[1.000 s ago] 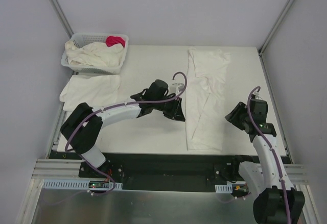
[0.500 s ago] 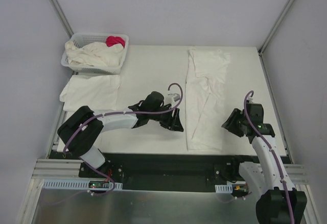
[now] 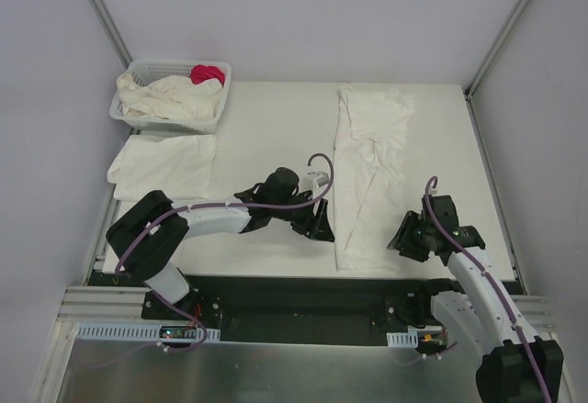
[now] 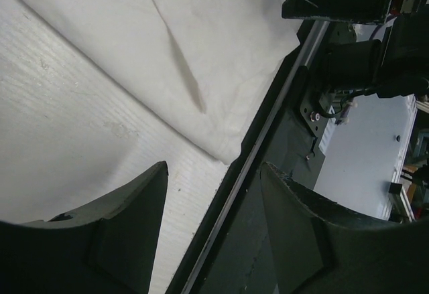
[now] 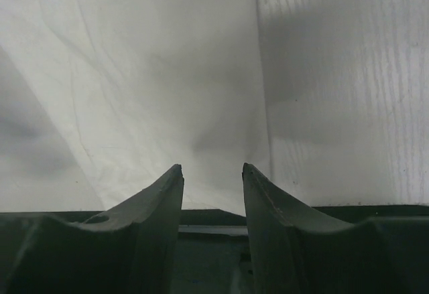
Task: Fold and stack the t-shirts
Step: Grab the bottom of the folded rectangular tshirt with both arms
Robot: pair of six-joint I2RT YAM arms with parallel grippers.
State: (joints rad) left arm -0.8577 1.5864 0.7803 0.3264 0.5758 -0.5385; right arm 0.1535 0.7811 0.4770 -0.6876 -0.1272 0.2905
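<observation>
One t-shirt [image 3: 370,178], folded into a long white strip, lies from the table's far edge to its near edge right of centre. My left gripper [image 3: 322,227] hangs just left of the strip's near end, open and holding nothing. In the left wrist view the gripper [image 4: 214,173] straddles the table's near edge, with the shirt's near corner [image 4: 201,73] ahead of it. My right gripper [image 3: 398,240] is at the strip's near right corner, open, and in the right wrist view [image 5: 212,168] the shirt [image 5: 134,73] fills the space beyond its tips. A folded t-shirt [image 3: 161,164] rests at the left.
A white lattice basket [image 3: 129,114] at the far left corner holds crumpled white shirts [image 3: 170,95] and a pink-red cloth [image 3: 207,74]. The black frame rail [image 3: 276,284] runs along the table's near edge. Bare table [image 5: 348,73] lies right of the strip.
My left gripper has drawn back toward the near edge beside the strip and its jaws have spread. My right arm has swung down and left to the strip's near right corner.
</observation>
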